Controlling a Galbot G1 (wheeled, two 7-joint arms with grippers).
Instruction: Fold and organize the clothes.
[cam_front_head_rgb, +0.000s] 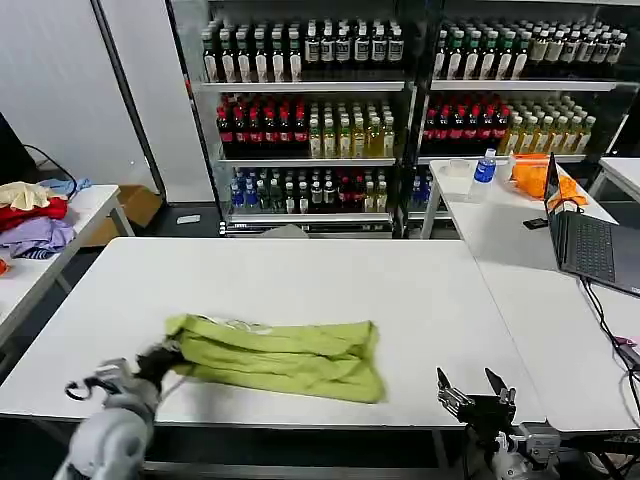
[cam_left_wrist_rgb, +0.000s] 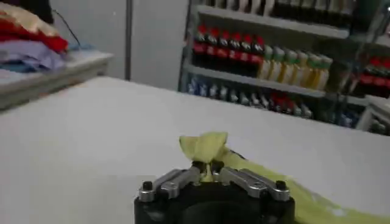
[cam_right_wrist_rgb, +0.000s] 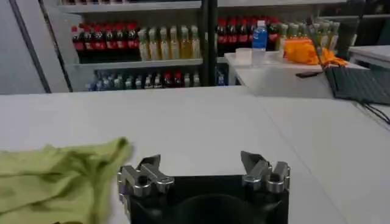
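t-shirt: we see the lime t-shirt (cam_front_head_rgb: 280, 357) lying on the near part of the white table (cam_front_head_rgb: 330, 275), left of centre, gathered into a long rumpled band that runs across the robot's front.
fold state: we judge it roughly folded lengthwise already, but the layers are uneven and wrinkled, and a sliver of pale print peeks out along its far edge.
left gripper: our left gripper (cam_left_wrist_rgb: 207, 169) has its fingers pinched tight on a tuft of the shirt's left end, above the table; in the left wrist view the cloth stands up between the fingertips.
right gripper: our right gripper (cam_front_head_rgb: 476, 383) hangs just off the near edge of the table, to the right of the shirt and apart from it, fingers spread wide and holding nothing.
done so far: we reckon the task is partway along, perhaps the first long folds.
still to do: we think a crosswise fold, some smoothing, and setting the shirt down tidily remain.
table around it: the surface beyond and beside the shirt is bare, so we see nothing there to snag the cloth.
further off: a clothes pile (cam_front_head_rgb: 32, 215) in red, purple and cream sits on a side table to the left; a laptop (cam_front_head_rgb: 590, 240), its cable, a water bottle (cam_front_head_rgb: 485, 166) and an orange cloth (cam_front_head_rgb: 535, 174) sit on the table to the right.
behind: shelves of drink bottles (cam_front_head_rgb: 300, 130) line the back wall.
in the way: we judge only the laptop cable near the right arm worth minding.
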